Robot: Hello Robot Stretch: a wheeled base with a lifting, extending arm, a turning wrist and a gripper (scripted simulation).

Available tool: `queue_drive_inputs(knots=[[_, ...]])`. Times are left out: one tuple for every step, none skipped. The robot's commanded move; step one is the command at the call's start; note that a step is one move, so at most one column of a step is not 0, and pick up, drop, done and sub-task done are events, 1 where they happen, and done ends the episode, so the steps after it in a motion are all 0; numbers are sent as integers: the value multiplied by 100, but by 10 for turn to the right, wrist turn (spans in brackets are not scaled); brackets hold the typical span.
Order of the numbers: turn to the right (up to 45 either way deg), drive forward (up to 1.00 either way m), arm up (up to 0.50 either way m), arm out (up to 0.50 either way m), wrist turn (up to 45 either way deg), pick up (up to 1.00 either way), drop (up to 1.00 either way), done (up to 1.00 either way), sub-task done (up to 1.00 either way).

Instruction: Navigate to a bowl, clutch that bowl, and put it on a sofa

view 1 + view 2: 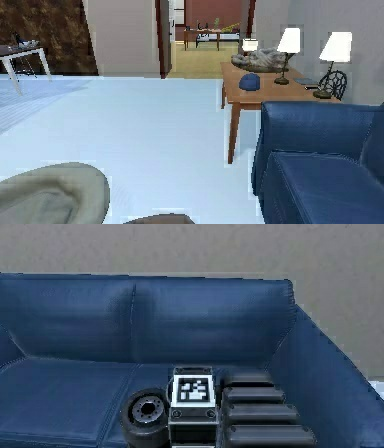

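Evidently the robot stands side-on to the sofa with its arm drawn in, short of the seat. The backrest lies beyond the gripper, and seat cushions show behind it and to either side. That does not yet suit a put-down, I judge, since a bowl set free here would not land well inside the front edge. The gripper's far end is lost against the dark blue seat, so I cannot tell how wide it stands, whether it holds anything, or where the bowl is.
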Motion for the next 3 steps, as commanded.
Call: queue_drive_inputs(knots=[[-120, 0, 0, 0, 0, 0, 0, 0, 0], [0, 0, 0, 48, 0, 0, 0, 0, 0], [0, 0, 0, 0, 450, 0, 0, 0, 0]])
